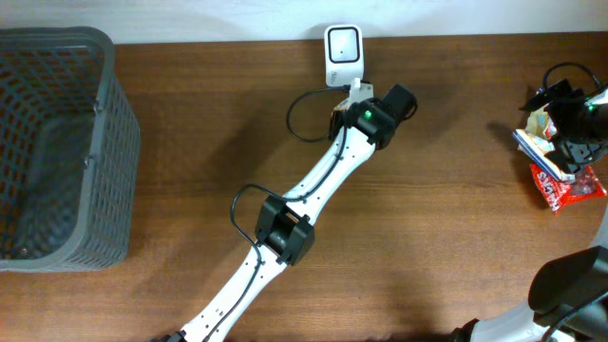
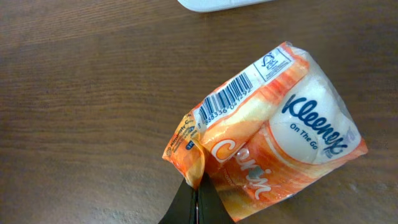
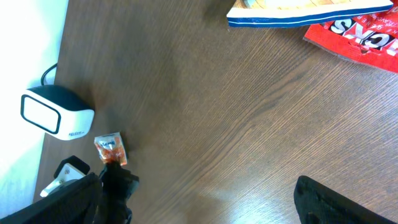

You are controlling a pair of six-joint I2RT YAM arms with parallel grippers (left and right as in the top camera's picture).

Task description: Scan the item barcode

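Well, my left gripper [image 2: 194, 198] is clamped on one crimped corner of the orange Kleenex pack [image 2: 273, 137]. Only the tips of its black fingers show at the bottom of the wrist view, and the barcode [image 2: 229, 98] faces that camera with its digits partly lost in a fold. From overhead the pack is hidden under the left wrist at the middle of the tabletop's far edge, just in front of the white scanner [image 1: 342, 49]. My right gripper [image 3: 199, 208] hangs spread wide and empty near the right edge, by a red snack packet [image 3: 364, 34] that the frame cuts off.
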